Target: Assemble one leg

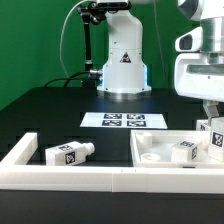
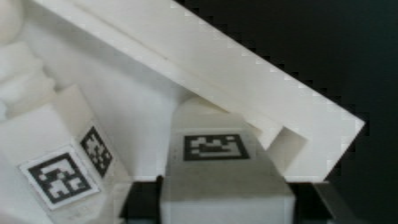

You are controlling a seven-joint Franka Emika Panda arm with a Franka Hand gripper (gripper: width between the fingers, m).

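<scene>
My gripper is at the exterior view's right edge, over the right side of the flat white square panel. In the wrist view the gripper is shut on a leg, a chunky white peg with its tag facing the camera, and a black finger presses each side. The held leg shows at the frame edge in the exterior view. A second leg lies on the panel just beside it and also shows in the wrist view. A third leg lies on the table to the left.
The long white rail border runs along the front and up the left side. The marker board lies behind the panel, in front of the robot base. The panel's raised edge crosses the wrist view.
</scene>
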